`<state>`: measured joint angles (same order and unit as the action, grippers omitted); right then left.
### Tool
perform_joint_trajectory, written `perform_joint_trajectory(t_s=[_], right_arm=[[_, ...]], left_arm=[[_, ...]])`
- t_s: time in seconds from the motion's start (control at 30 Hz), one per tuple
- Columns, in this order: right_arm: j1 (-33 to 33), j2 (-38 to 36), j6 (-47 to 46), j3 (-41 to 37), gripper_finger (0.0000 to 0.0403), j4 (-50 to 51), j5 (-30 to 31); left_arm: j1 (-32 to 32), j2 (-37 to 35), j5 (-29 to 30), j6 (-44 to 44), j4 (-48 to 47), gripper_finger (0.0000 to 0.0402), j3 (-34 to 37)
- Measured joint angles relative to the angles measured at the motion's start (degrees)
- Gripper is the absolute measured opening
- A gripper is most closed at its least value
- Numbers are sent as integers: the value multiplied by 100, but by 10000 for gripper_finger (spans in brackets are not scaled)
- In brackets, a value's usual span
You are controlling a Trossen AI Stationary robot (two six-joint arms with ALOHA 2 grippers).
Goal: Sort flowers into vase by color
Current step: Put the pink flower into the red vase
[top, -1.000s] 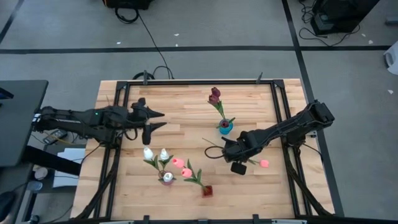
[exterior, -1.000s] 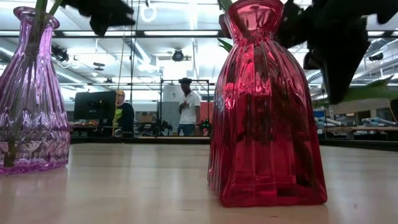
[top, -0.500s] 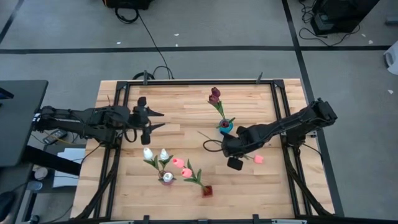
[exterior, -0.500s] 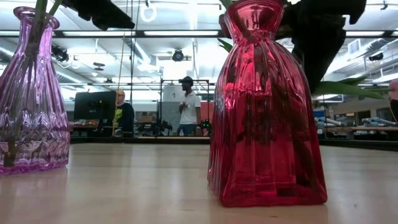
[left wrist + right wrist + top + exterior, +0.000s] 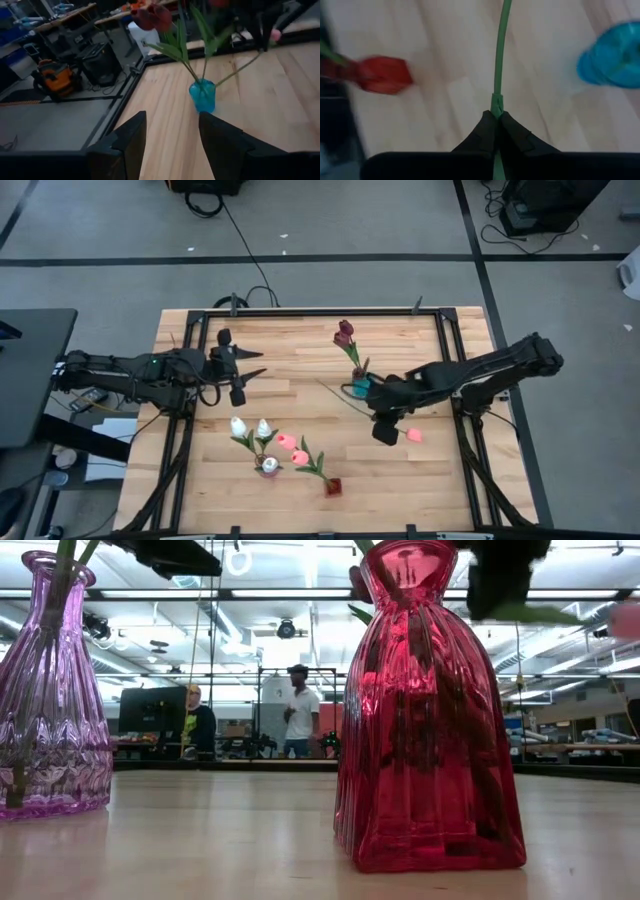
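Pink tulip (image 5: 414, 435) hangs by its stem, pinched tight in the right gripper (image 5: 496, 120) near the table's middle, beside the blue vase (image 5: 361, 384). Carry it slowly to the red vase (image 5: 333, 486). The left gripper (image 5: 170, 132) waits, fingers apart.

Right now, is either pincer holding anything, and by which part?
The right pincer is shut on the thin green stem of a pink-headed artificial tulip. The left pincer is open, holding nothing.

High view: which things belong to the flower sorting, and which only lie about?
Job: pink tulip in the shut right hand; open left hand; blue vase, maroon tulips; purple vase, white tulips; red vase, pink tulips.
Lying about: floor cable; papers.
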<state>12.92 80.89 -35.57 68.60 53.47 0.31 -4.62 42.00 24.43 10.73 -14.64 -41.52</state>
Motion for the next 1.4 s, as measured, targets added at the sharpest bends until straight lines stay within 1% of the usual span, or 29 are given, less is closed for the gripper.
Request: perform_joint_trajectory(t_s=[0.13, 0.37, 0.5, 0.57, 0.73, 0.77, 0.87, 0.93, 1.0, 1.07, 1.2, 1.27, 1.4], right_arm=[[84, -413, -124, 3, 22, -330, -67], [293, -816, -152, 2, 20, -331, 0], [296, -1174, 62, 2, 20, -579, -75], [294, -1382, 112, 2, 20, -839, -186], [188, -1699, 319, 395, 19, -958, -39], [140, -1720, 354, 537, 19, -959, -10], [-88, -1710, 602, 1078, 19, -861, 17], [-341, -1608, 900, 1569, 18, -453, 187], [-621, -1431, 1328, 2086, 17, 157, 557], [-865, -1221, 1996, 2539, 15, 547, 924], [-1085, -842, 3792, 3131, 14, 522, 1698], [-1090, -625, 4933, 3282, 14, 413, 2332], [-1008, -180, 7163, 3320, 14, 453, 3899]], left_arm=[[0, 8, -8, -447, -186, 188, -128], [0, 9, -67, -786, -96, 188, -155], [7, 11, -469, -1242, 54, 188, -199], [11, 104, -549, -1310, -77, 188, -426], [11, 662, -455, -1050, -833, 188, -1329], [11, 785, -387, -876, -954, 187, -1524], [11, 1100, -96, 11, -1149, 188, -1994], [11, 1238, -24, 75, -1227, 188, -2175], [15, 1307, -22, -261, -1206, 188, -2313], [21, 1325, -84, -595, -1182, 188, -2379], [26, 1333, -459, -1081, -1039, 188, -2398], [26, 1314, -627, -1341, -849, 188, -2398], [44, 1301, -1039, -1798, -720, 187, -2402]])
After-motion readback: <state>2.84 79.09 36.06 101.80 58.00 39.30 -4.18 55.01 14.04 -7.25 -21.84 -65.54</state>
